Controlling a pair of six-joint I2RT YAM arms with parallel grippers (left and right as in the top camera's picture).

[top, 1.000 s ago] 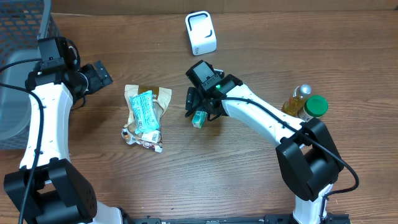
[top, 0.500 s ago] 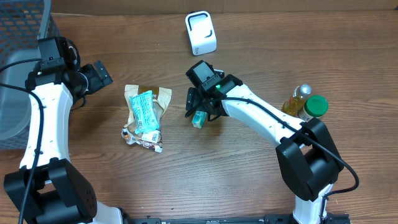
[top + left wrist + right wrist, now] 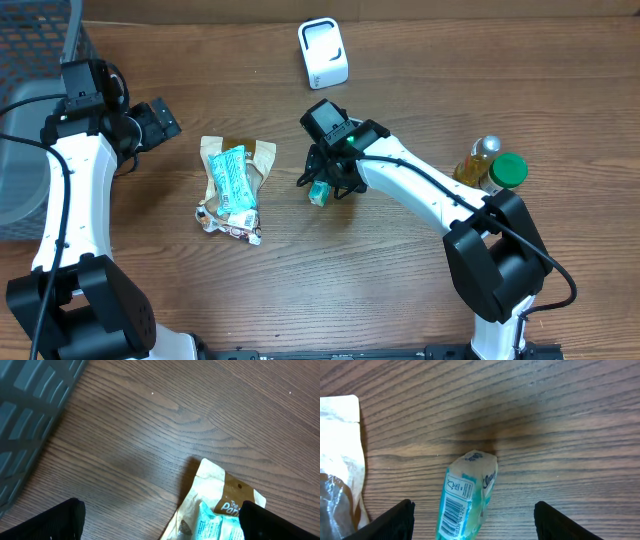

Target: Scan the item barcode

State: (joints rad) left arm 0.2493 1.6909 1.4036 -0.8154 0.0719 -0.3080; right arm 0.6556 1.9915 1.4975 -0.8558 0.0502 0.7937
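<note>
Pickup step in hand: the right hand hangs spread astride the teal tissue packet, which lies barcode showing on the tabletop just robot-side of the white scanner, so next I'd expect pinch, lift, present barcode.

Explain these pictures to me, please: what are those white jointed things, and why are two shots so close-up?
Those are two robot arms at a wooden table. The wide picture comes from a camera above. The close-ups come from a camera on each wrist, so the dark shapes in their lower corners are that arm's own fingers. The right gripper is open around a small teal tissue pack with a barcode, not gripping it. The left gripper is open and empty, near a heap of snack bags. A white barcode scanner stands at the far edge, with two bottles and a grey basket at the sides.
</note>
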